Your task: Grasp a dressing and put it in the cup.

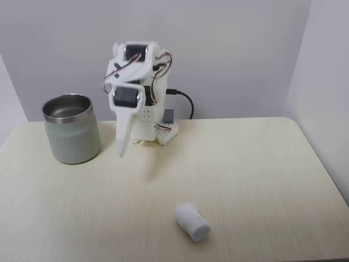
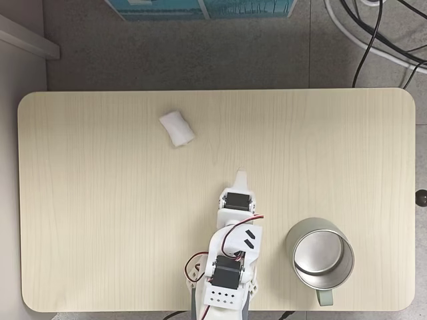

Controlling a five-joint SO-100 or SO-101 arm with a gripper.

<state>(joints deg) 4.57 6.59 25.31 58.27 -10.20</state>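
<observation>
Both fixed views: cup (image 2: 321, 256) empty, dressing (image 2: 177, 128) on table, well apart; jaws (image 1: 120, 151) look clenched, holding nothing.

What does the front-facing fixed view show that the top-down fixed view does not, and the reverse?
A fixed view from the front shows the cup's pale grey-green side wall, the gripper hanging pointed down clear of the table, and the grey walls behind. A fixed view from above shows the table's whole rounded outline, the floor with black cables and a blue box. Both show the dressing lying on its side, apart from arm and cup, and the cup's steel interior with nothing seen in it.
</observation>
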